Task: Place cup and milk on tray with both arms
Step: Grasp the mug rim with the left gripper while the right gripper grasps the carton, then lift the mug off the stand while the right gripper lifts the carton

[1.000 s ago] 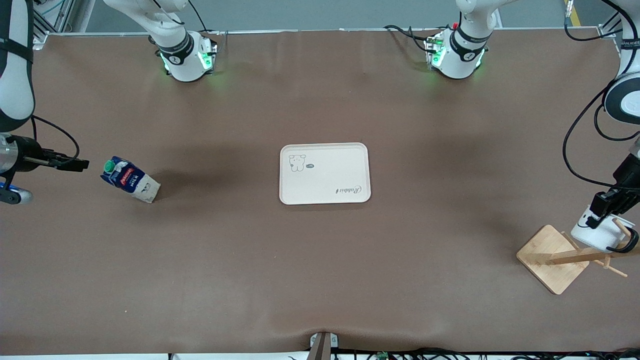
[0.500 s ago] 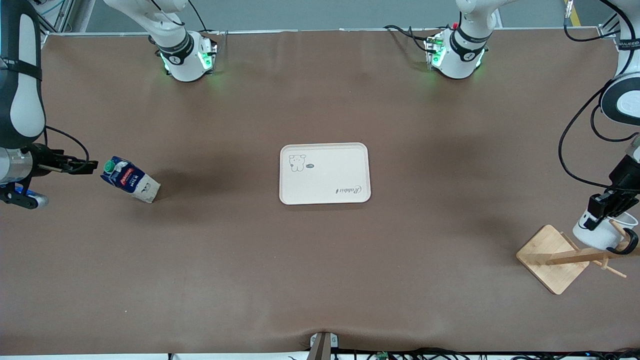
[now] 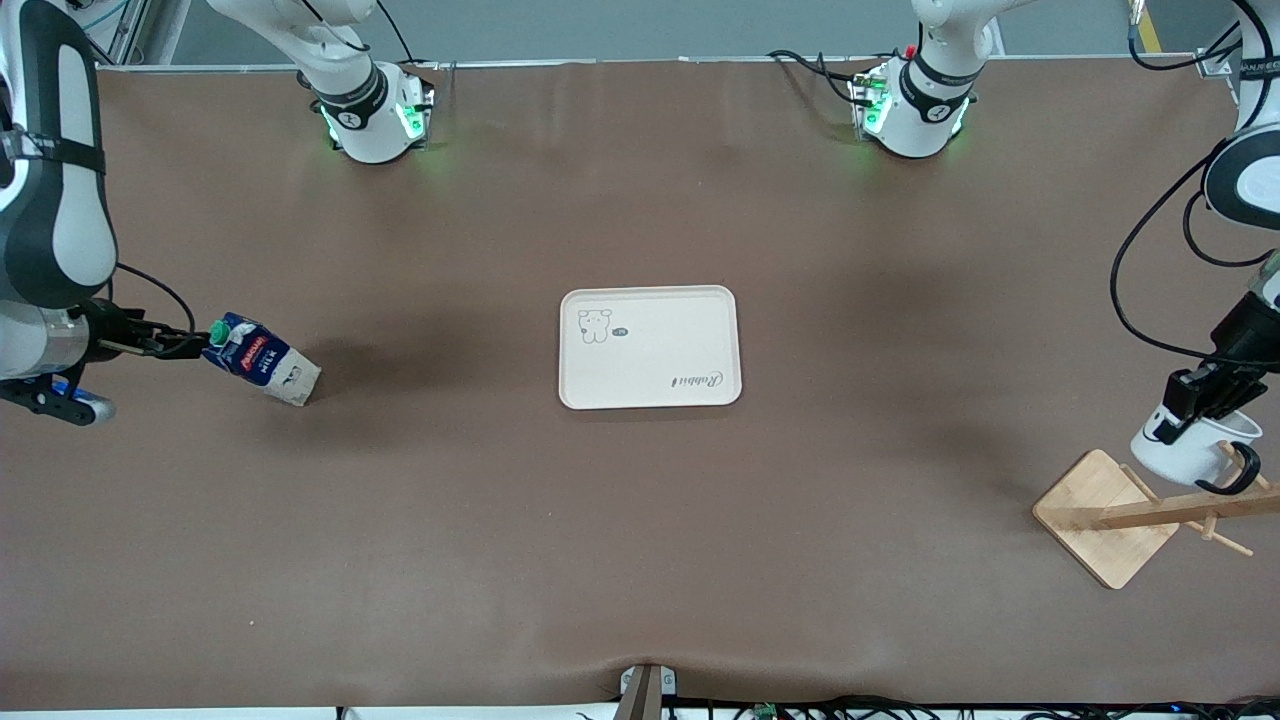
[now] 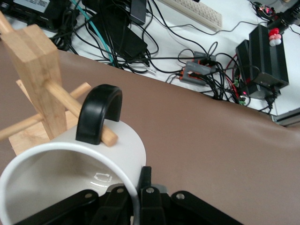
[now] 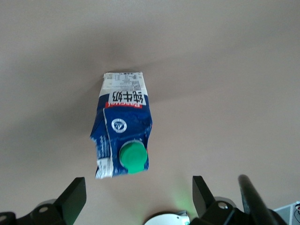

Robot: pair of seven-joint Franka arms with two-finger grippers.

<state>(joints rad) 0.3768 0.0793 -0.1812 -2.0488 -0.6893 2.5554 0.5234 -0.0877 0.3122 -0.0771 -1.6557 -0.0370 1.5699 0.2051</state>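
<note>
Clearly the pick-up step is in hand for both things, and neither is on the tray (image 3: pixel 650 347) yet. The cup (image 3: pixel 1190 453) hangs at the wooden rack (image 3: pixel 1140 513) near the left arm's end of the worktop (image 3: pixel 640 560), well apart from the tray; its black handle (image 4: pixel 99 112) is hooked over a rack peg (image 4: pixel 83 118). The left claw (image 3: pixel 1192 402) is closed on the cup's rim, one finger inside and one outside, as the left wrist view shows. The milk (image 3: pixel 260 359) stands on the worktop toward the right arm's end, also well apart from the tray, green cap (image 5: pixel 133 157) on top. The right claw (image 3: pixel 172 345) is still coming down above the carton, its fingers spread wide to either side of it in the right wrist view and not yet pinching.

Judging from this, the left arm next has to draw the handle off the peg without dragging the rack along, then carry the cup to the tray. The right arm needs to come down around the carton body and squeeze gently, since the thin carton could dent or tip.
</note>
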